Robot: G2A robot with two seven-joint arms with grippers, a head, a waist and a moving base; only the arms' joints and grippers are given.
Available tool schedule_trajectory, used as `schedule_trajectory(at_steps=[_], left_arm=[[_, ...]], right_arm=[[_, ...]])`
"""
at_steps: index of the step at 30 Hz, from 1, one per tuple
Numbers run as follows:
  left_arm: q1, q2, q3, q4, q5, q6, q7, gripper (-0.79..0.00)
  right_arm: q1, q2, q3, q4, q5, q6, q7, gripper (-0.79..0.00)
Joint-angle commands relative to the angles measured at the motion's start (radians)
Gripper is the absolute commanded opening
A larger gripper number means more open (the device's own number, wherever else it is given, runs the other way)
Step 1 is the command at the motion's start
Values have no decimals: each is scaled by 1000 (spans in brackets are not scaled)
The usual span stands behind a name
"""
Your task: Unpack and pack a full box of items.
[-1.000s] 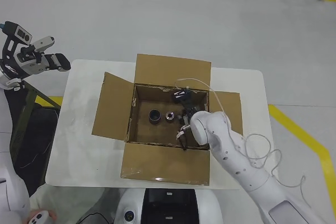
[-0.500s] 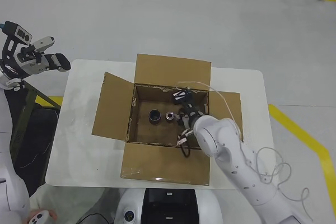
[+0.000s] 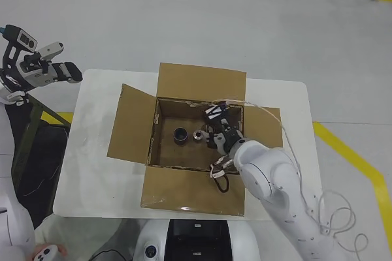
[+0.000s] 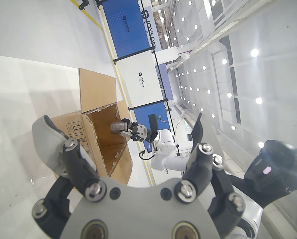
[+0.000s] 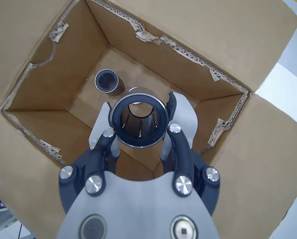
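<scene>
Left gripper (image 3: 70, 72): fingers apart, empty, well apart from box.
Cardboard box (image 3: 130, 134): flaps open, beneath right gripper.
Spare sleeve (image 5: 106, 80): upright on box floor, left of right gripper's fingertips.
Right gripper (image 5: 138, 103): clamped on metal sleeve (image 5: 140, 121), over box opening.

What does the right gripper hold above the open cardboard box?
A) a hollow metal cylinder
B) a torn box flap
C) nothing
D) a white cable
A: the right gripper is shut on a hollow metal cylinder above the box, seen end-on in the right wrist view.
</scene>
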Motion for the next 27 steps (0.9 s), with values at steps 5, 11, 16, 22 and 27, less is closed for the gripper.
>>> schedule_trajectory(at_steps=[5, 11, 16, 22, 27], left_arm=[[0, 0, 0, 0, 0, 0, 0, 0], [0, 0, 0, 0, 0, 0, 0, 0], [0, 0, 0, 0, 0, 0, 0, 0], [0, 0, 0, 0, 0, 0, 0, 0], [0, 0, 0, 0, 0, 0, 0, 0]], right_arm=[[-22, 2, 1, -17, -6, -29, -21, -785], [-22, 2, 1, -17, -6, -29, -21, -785], [-22, 2, 1, -17, -6, -29, -21, -785], [-22, 2, 1, -17, -6, -29, -21, -785], [-32, 3, 3, -20, 4, -38, -39, -785]])
